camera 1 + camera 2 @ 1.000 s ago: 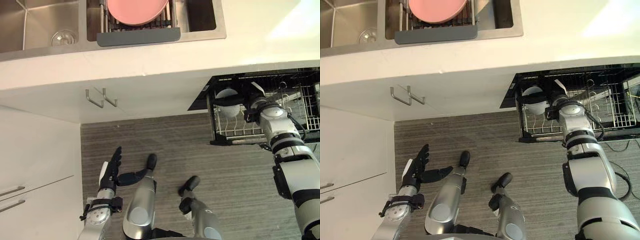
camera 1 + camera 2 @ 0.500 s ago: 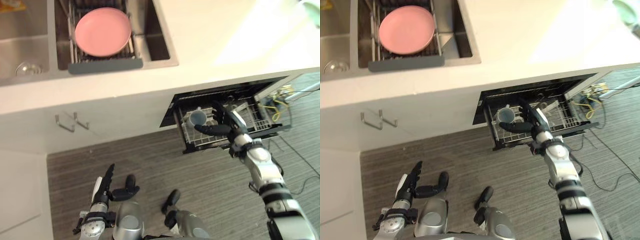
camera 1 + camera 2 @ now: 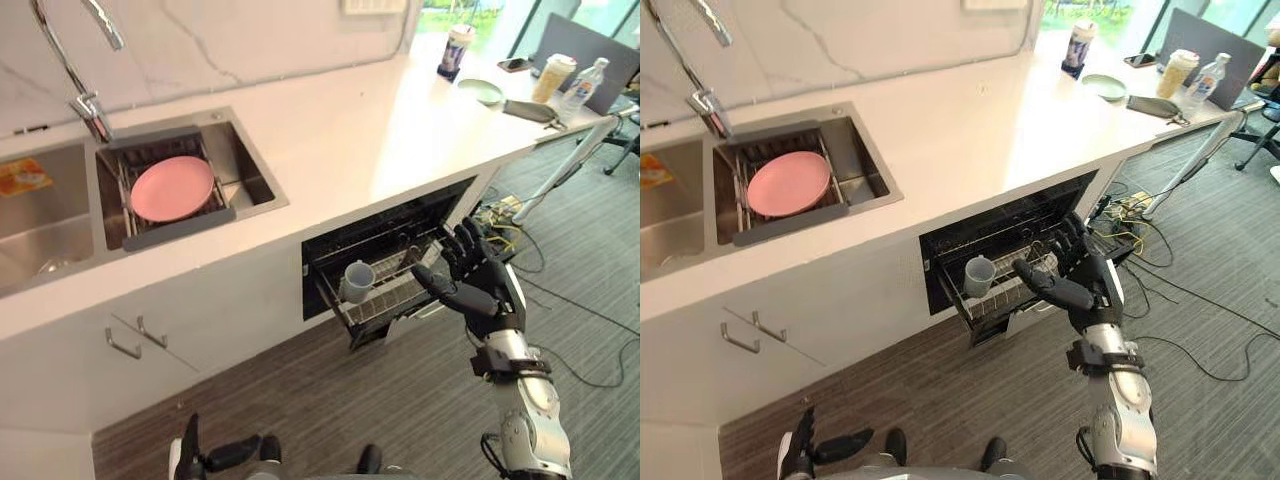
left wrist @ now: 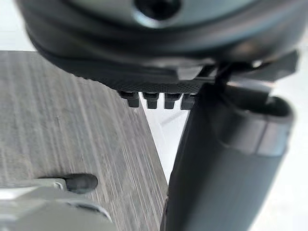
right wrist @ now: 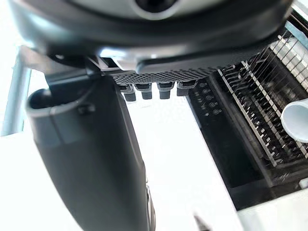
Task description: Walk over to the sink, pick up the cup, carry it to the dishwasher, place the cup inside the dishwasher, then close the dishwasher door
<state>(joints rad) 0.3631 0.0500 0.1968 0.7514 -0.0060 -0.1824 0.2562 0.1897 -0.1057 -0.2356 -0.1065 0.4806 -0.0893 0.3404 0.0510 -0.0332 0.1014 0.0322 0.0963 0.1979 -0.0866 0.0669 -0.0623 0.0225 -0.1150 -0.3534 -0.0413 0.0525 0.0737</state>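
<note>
White counter (image 3: 380, 110) above the open dishwasher (image 3: 372, 226): the cup (image 3: 356, 281) sits in its pulled-out rack (image 3: 405, 287). The right hand (image 3: 484, 290), fingers spread and empty, is just beside the rack. The left hand (image 3: 188, 452) is well below it, fingers straight. Placing appears complete; closing likely requires pushing the rack inward.

The cup (image 3: 355, 281) is sitting at the left end of the dishwasher rack (image 3: 400, 290), with the right hand (image 3: 480, 290) hovering just right of it and the plate (image 3: 172, 187) lying in the sink (image 3: 247, 177) far left.
</note>
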